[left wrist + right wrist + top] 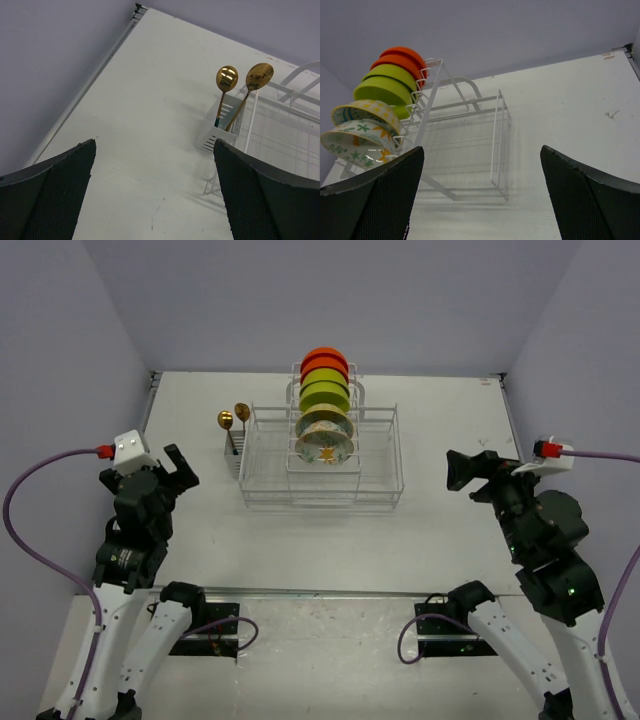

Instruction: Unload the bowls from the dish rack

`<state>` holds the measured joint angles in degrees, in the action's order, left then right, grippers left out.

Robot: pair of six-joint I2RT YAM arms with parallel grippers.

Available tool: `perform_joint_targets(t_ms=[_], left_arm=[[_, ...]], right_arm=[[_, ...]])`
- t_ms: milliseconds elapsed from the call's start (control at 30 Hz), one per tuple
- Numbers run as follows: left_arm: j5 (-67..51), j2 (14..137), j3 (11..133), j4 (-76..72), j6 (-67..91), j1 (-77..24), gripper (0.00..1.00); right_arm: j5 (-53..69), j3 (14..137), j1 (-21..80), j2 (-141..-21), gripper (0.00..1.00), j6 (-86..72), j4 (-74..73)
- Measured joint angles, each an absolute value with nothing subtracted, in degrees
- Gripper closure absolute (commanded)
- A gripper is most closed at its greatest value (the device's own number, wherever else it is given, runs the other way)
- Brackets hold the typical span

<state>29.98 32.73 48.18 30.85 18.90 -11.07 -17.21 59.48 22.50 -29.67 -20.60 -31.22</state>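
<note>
Six bowls (324,405) stand on edge in the dish rack (300,502), likely light, rigid, glossy-slick, so pinch an exposed upper rim; left gripper (182,468) and right gripper (458,472) both gape wide, empty, well apart.

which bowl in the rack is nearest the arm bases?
The front pale patterned bowl, its yellow centre showing. Behind it stand another patterned bowl, two lime-green bowls, then two orange-red bowls at the far end.
</note>
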Motion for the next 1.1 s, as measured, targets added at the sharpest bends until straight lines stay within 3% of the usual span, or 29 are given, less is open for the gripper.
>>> perform_joint_targets(t_ms=[200,400,533,633,667,733,767,800,1100], left_arm=[[28.9,32.9,48.0,30.8,18.9,-11.0,0.0],[28.5,30.6,47.9,30.5,18.9,-10.9,0.0],[28.2,28.6,47.7,29.4,18.9,-10.2,0.0],[27.1,29.1,47.5,29.1,18.9,-9.9,0.0],[26.7,29.3,47.4,29.1,18.9,-9.9,0.0],[25.8,30.1,47.2,29.1,18.9,-9.8,0.0],[25.5,30.5,47.2,29.1,18.9,-9.8,0.0],[25.2,30.8,47.1,29.1,18.9,-9.8,0.0],[23.2,31.0,47.0,29.0,18.9,-9.8,0.0]], right_arm=[[-14.4,59.4,22.5,-29.3,0.01,-20.7,-29.6],[2.0,57.9,22.5,-26.8,0.01,-20.3,-23.8],[8.2,65.0,24.6,-35.7,0.01,-18.4,-25.6],[-1.7,71.1,35.1,-44.9,0.01,-14.9,-28.8],[-6.5,72.5,40.3,-47.8,0.06,-13.5,-29.8],[-16.0,74.2,48.0,-52.7,0.18,-10.5,-31.5],[-20.3,74.9,51.0,-55.6,0.34,-9.1,-32.6],[-24.7,75.9,53.5,-58.9,0.41,-7.4,-33.5],[-40.6,77.7,60.4,-76.5,0.42,3.0,-33.7]])
